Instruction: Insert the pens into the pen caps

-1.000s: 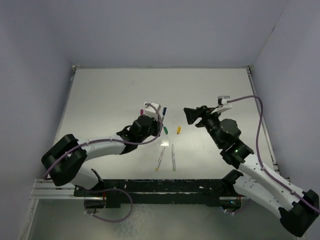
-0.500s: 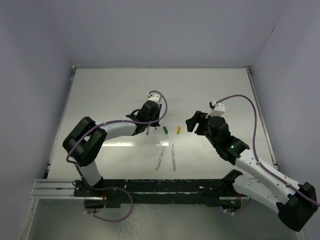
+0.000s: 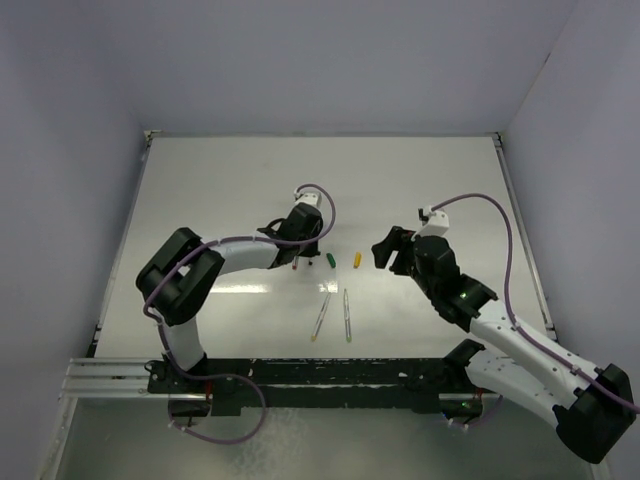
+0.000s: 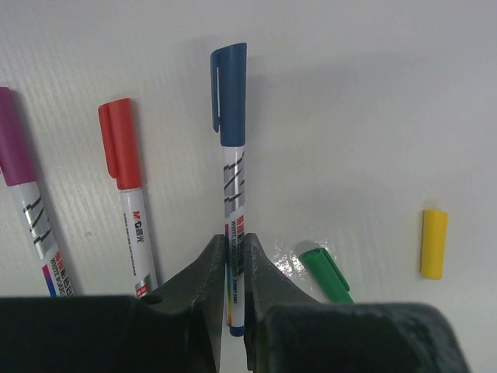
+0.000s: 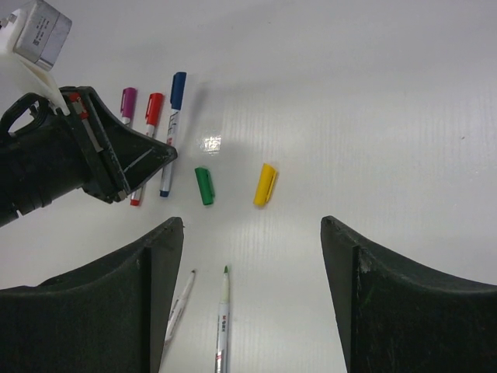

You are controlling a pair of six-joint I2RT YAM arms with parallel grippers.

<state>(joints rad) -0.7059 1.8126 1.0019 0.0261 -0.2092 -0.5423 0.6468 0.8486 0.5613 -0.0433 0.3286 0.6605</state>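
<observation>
Nearest the arm bases, two uncapped pens are lying almost side by side on the white surface [image 3: 200, 200]: a green-tipped pen [image 5: 224, 318] and, just to its left, a second bare pen [image 5: 180, 299] whose tip colour is too small to tell. A little farther out, the green cap [image 5: 204, 186] and the yellow cap [image 5: 265, 185] are resting loose and apart from each other, in the gap between the two arms. To the right of the yellow cap, the right hand [image 5: 250, 225] is hanging wide open, its fingers well apart and holding nothing. On the other side, the left hand [image 4: 233, 250] is reaching down onto a row of three capped pens. Its two fingers are drawn almost together and are straddling the lower barrel of the blue-capped pen [image 4: 231, 155], which is lying flat on the surface. Whether the fingers are pinching the barrel or standing just clear of it cannot be told. The green cap is lying just beside that pen's bare end, not touching it. Left of the blue-capped pen, the red-capped pen [image 4: 124, 194] and the purple-capped pen [image 4: 19, 179] are lying roughly parallel, caps toward the far side.
</observation>
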